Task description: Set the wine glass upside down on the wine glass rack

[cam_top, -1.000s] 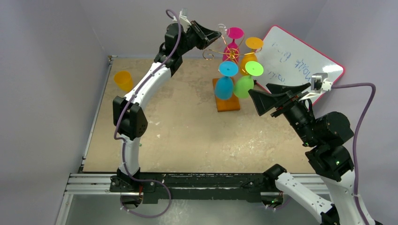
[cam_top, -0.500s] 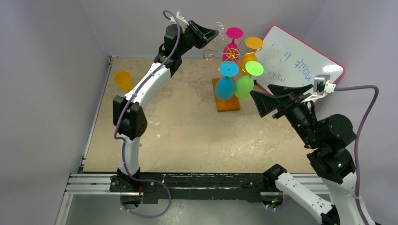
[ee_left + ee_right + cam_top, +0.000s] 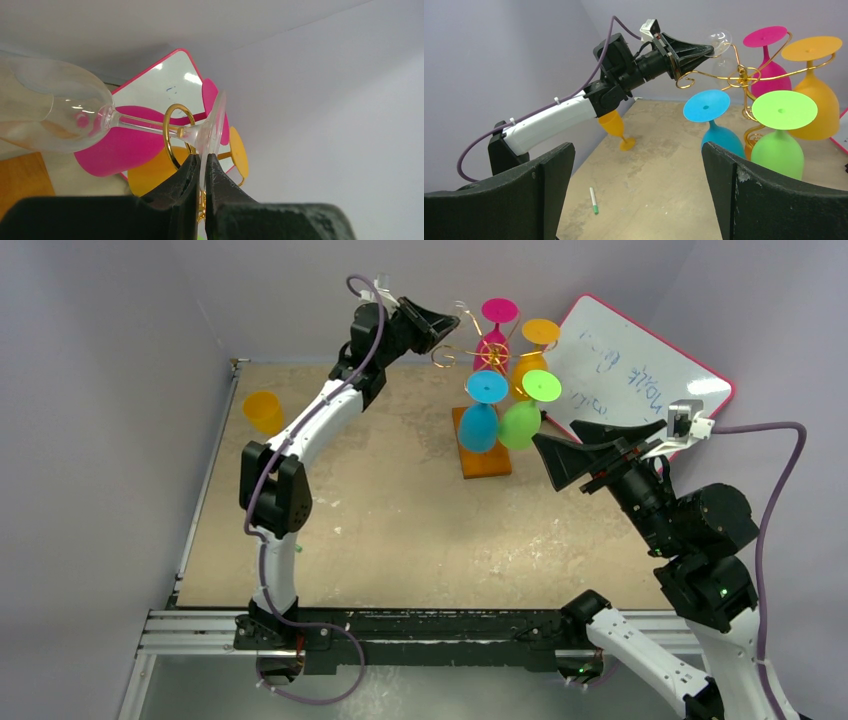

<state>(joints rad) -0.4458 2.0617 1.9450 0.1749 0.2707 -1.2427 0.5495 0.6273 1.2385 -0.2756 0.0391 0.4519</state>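
My left gripper (image 3: 202,159) is shut on the foot of a clear wine glass (image 3: 50,117). The glass is upside down, its stem crossing a gold ring (image 3: 172,132) of the wine glass rack. I cannot tell whether the stem rests in the ring. In the top view the left gripper (image 3: 455,322) is high at the rack's (image 3: 490,348) upper left arm. The rack stands on an orange-brown base (image 3: 484,458). My right gripper (image 3: 550,455) is open and empty, right of the rack; in its own view (image 3: 638,150) it looks at the clear glass (image 3: 720,42).
Pink (image 3: 497,315), orange (image 3: 540,338), blue (image 3: 482,415) and green (image 3: 524,412) glasses hang upside down on the rack. Another orange glass (image 3: 264,412) stands upright at the table's left edge. A pink-framed whiteboard (image 3: 640,370) leans at the back right. A green marker (image 3: 594,200) lies on the table.
My left gripper has drawn a little to the left with the clear glass in it. My right arm shifted slightly right at first, then stayed still.
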